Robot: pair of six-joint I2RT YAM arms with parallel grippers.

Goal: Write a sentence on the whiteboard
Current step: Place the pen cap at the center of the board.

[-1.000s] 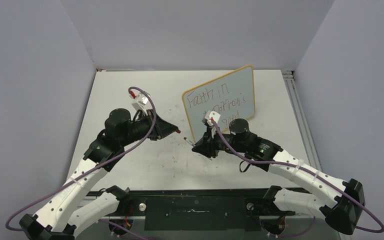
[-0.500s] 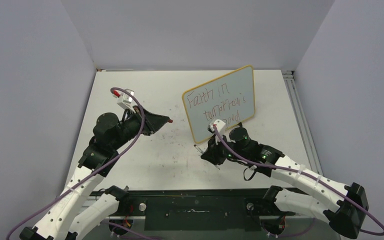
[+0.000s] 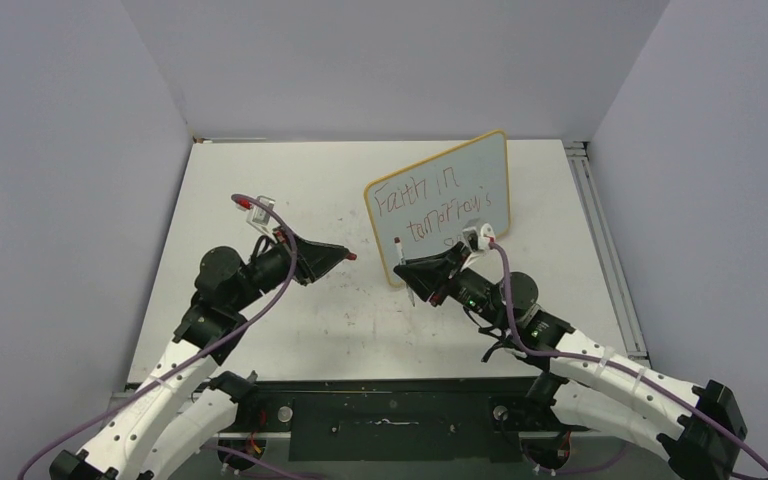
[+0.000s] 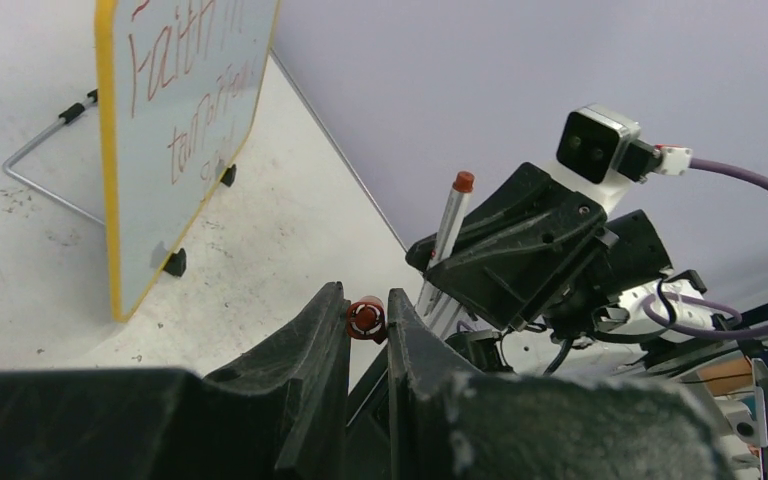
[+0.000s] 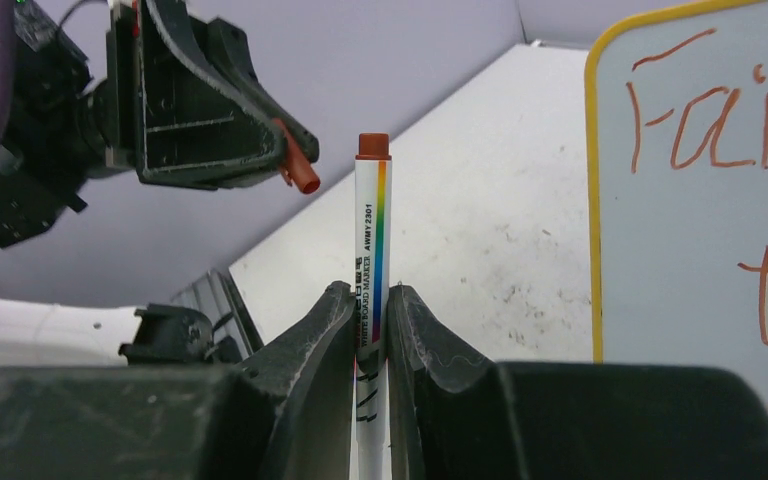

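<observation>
Top external: one whiteboard (image 3: pixel 460 185); one marker (image 3: pixel 401 262); one cap (image 3: pixel 350 257)

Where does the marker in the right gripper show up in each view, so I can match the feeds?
Top external: marker sits centre frame in the right gripper, beside the lower left corner of the whiteboard.
Left wrist: marker right of centre, nearly upright, red-brown end up.
Right wrist: marker dead centre, upright between the fingers.
Shared landmark: the yellow-framed whiteboard, behind the marker from above, top left in left wrist, right edge in right wrist.
</observation>
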